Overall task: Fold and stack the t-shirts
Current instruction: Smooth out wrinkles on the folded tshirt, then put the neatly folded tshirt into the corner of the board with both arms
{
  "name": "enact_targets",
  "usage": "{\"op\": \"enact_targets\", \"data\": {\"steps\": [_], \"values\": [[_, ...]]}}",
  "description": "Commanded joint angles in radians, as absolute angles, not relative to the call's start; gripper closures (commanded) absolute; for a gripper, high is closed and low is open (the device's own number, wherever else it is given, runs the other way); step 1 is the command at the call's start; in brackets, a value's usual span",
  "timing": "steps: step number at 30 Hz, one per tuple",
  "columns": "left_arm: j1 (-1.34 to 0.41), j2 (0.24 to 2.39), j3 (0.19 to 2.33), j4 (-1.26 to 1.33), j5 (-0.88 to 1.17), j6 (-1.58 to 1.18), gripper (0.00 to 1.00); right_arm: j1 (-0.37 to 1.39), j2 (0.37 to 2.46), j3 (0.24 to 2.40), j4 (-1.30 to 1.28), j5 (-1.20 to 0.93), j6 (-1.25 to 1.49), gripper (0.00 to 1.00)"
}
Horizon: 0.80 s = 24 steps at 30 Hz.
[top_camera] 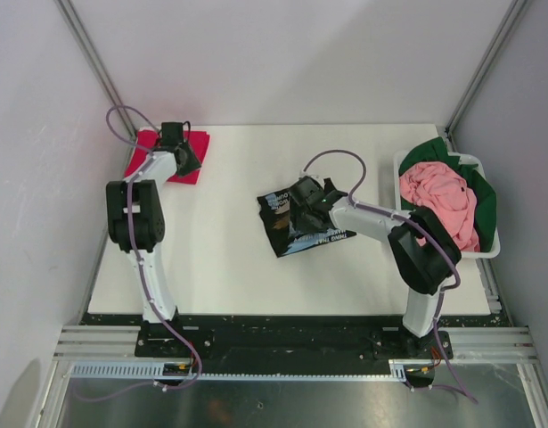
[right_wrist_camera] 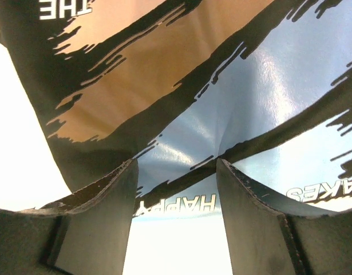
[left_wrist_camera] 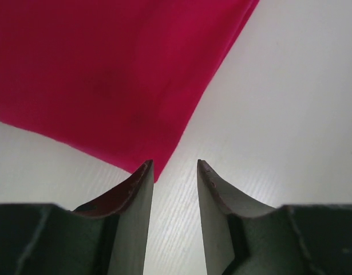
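A folded crimson red t-shirt (top_camera: 199, 150) lies at the table's far left; in the left wrist view its corner (left_wrist_camera: 107, 74) ends just ahead of my left fingertip. My left gripper (top_camera: 188, 161) (left_wrist_camera: 174, 166) is open and empty, low over the table at that corner. A black t-shirt (top_camera: 296, 237) with a blue and tan print lies folded mid-table. My right gripper (top_camera: 292, 207) (right_wrist_camera: 176, 163) is open, its fingers down on the printed cloth (right_wrist_camera: 164, 69). A pink t-shirt (top_camera: 438, 196) and a dark green t-shirt (top_camera: 484, 203) lie crumpled in the basket.
The white plastic basket (top_camera: 489, 254) stands at the table's right edge. Grey walls and metal frame posts close in the left, right and back sides. Bare white table (top_camera: 229, 276) lies between the two arms and in front of the black shirt.
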<state>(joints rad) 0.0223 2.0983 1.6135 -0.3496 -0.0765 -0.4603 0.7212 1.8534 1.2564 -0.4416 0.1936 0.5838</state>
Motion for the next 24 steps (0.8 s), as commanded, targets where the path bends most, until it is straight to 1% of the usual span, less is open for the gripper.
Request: {"op": "enact_targets", "data": {"steps": [1,14,16,20,21,24], "values": [[0.028,2.147,1.688,-0.398,-0.129,-0.404,0.59,0.724,1.757,1.253,-0.468,0.185,0.608,0.38],[0.019,2.196,1.717,-0.449,-0.147,-0.410,0.62,0.702,1.670,1.253,-0.461,0.144,0.628,0.38],[0.018,2.206,1.730,-0.458,-0.146,-0.410,0.67,0.701,1.664,1.253,-0.466,0.145,0.629,0.38],[0.012,2.208,1.736,-0.468,-0.142,-0.410,0.91,0.699,1.653,1.253,-0.478,0.148,0.631,0.38],[0.011,2.206,1.733,-0.469,-0.142,-0.408,0.95,0.699,1.652,1.253,-0.480,0.148,0.632,0.38],[0.009,2.190,1.712,-0.469,-0.139,-0.408,0.99,0.699,1.647,1.253,-0.489,0.149,0.632,0.38]]}}
